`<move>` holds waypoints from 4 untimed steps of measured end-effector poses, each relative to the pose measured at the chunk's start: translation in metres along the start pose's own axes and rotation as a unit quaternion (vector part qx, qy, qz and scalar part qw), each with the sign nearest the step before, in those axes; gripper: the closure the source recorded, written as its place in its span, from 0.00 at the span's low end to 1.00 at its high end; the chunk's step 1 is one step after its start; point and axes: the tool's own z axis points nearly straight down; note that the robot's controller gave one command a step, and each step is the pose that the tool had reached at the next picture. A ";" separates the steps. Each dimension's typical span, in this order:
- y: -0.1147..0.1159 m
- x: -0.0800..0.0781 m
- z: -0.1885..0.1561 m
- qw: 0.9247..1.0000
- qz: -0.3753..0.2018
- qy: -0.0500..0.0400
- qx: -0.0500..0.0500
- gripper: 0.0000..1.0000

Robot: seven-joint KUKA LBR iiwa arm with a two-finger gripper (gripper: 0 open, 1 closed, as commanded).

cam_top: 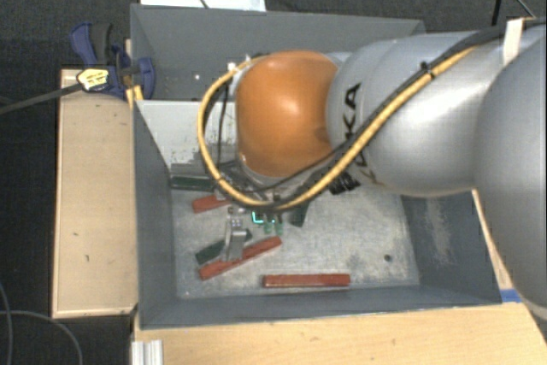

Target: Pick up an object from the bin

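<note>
Jaws are hanging beneath the arm's orange wrist cover (282, 111), low over the floor of the grey bin (376, 226), up and toward the picture's left from a long reddish-brown bar (306, 279) that is lying flat close to the near wall. Whether they are released or clenched I cannot tell, as the cover and the cables looping round it are hiding most of them.

Their metal lower end is sitting at a slanted reddish-brown strip (248, 256), which is lying just above and left of the long bar, well clear of it. A dark green strip (208, 253) is resting beside that slanted strip's left end, further left of the bar again; the two seem to be meeting there, and the jaws are standing right where they meet. Whether the metal is touching either strip is not showing.

Higher up from the long bar, a shorter reddish-brown piece (205, 203) and a dark green piece (190, 181) are lying near the left wall, partly under the cables. Another dark green piece (297, 216) is peeking out from under the wrist, straight above the bar
</note>
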 end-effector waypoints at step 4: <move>-0.052 0.006 0.128 0.994 -0.106 -0.001 0.000 0.00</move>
